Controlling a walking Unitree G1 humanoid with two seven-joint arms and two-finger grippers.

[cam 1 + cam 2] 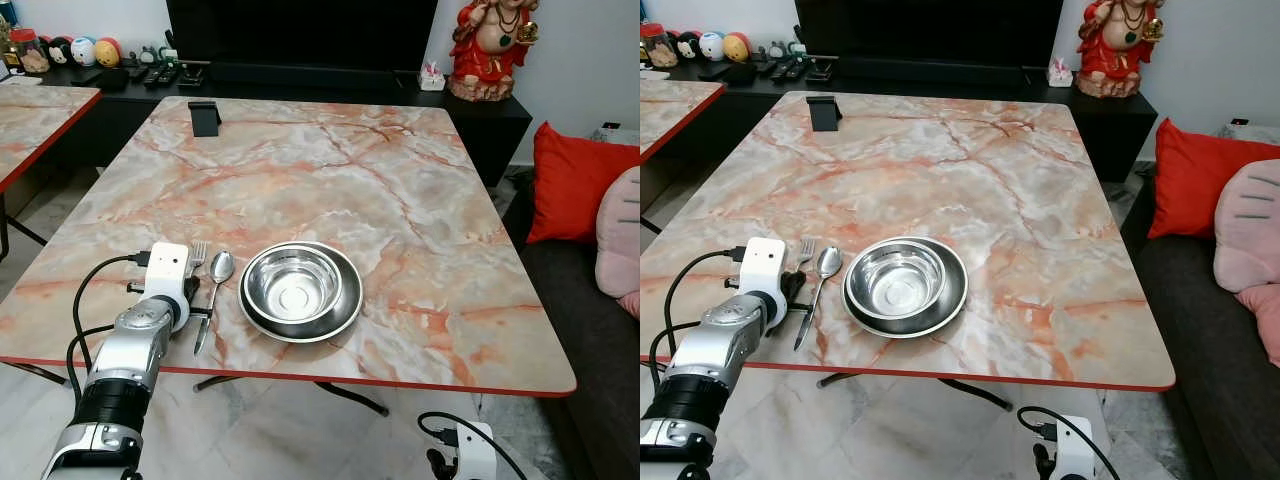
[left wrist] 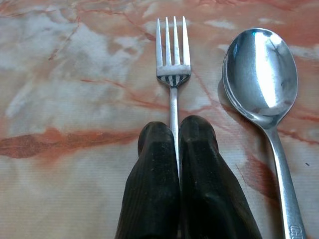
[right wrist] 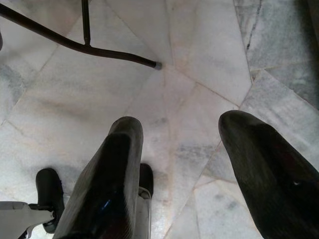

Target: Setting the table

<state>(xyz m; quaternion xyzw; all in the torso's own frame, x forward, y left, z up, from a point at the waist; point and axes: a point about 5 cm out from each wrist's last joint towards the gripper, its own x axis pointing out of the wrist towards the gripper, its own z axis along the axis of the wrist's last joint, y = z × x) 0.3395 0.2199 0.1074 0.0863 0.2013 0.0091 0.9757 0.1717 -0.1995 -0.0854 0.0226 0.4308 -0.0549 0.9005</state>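
Observation:
A steel fork lies flat on the marble table near its front left corner, tines pointing away from me. My left gripper is shut on the fork's handle, low on the tabletop. Just to the right of the fork lies a steel spoon, parallel to it. Right of the spoon a steel bowl sits inside a shallow steel plate. My right gripper hangs open over the floor below the table's front edge, holding nothing.
A black phone stand stands at the table's far left. A sofa with a red cushion and a pink cushion runs along the right. A second marble table is at the left, a dark TV cabinet behind.

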